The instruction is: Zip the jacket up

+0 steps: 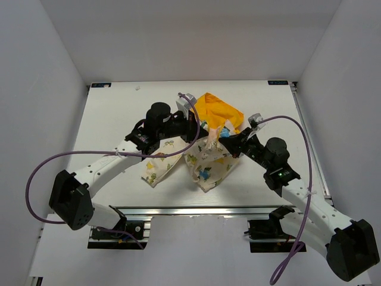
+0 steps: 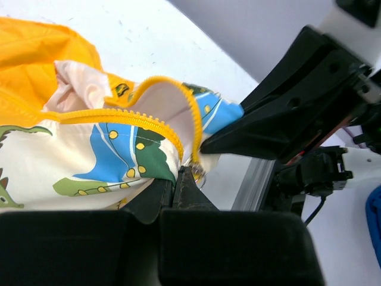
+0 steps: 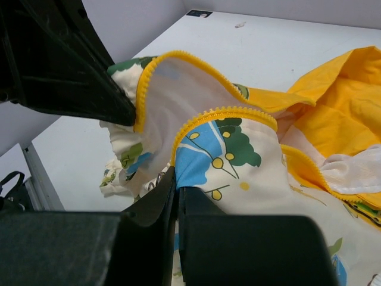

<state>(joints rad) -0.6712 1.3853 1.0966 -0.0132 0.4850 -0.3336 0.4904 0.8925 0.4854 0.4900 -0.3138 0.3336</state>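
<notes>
At the near edge of the table [image 1: 113, 107], an aluminium rail [image 1: 196, 210] carries both arm bases. The left arm [image 1: 110, 165] reaches from the near left toward the centre. The right arm [image 1: 300, 193] reaches from the near right toward the same point. The jacket [image 1: 208, 167] lies crumpled at the middle of the table, between the two arms, with its cream printed body on the near side. The two grippers meet over the jacket's middle, just beside each other. The left gripper [image 2: 182, 180] has its jaws closed on the jacket's front edge, at the lower end of the yellow zip trim [image 2: 119, 117], where a small metal part [image 2: 197, 173] shows at the fingertips. The right gripper [image 3: 176, 186] has its jaws closed on the printed fabric just below the other run of trim. The front is open here: the two trim runs stand apart, and white lining [image 3: 178, 95] shows between them. The yellow hood [image 1: 221, 109] lies on the far side, spread on the table.
</notes>
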